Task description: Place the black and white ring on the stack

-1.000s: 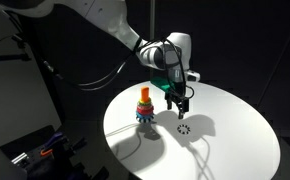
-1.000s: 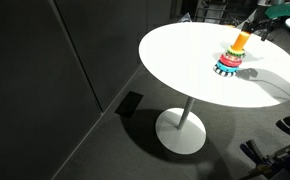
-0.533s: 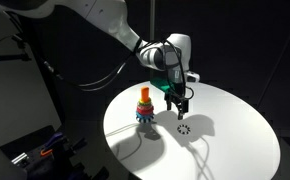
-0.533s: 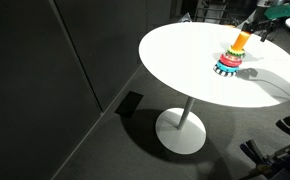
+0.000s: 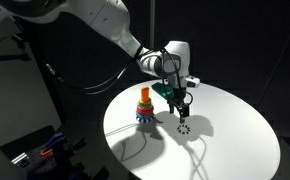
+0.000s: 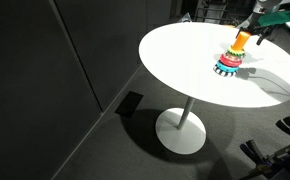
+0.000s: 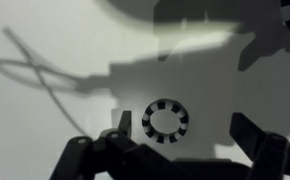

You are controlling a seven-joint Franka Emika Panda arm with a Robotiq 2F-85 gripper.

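White round table [image 5: 235,140] bears the black and white ring [image 5: 183,127]; gripper [image 5: 184,108] above it spread wide (empty), touching nothing.

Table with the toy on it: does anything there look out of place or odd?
Only one thing: the black and white ring lies flat on the table by itself, apart from the stack where it would seem to belong. The open tool hangs just above it. Nothing looks spilled, tipped or broken.
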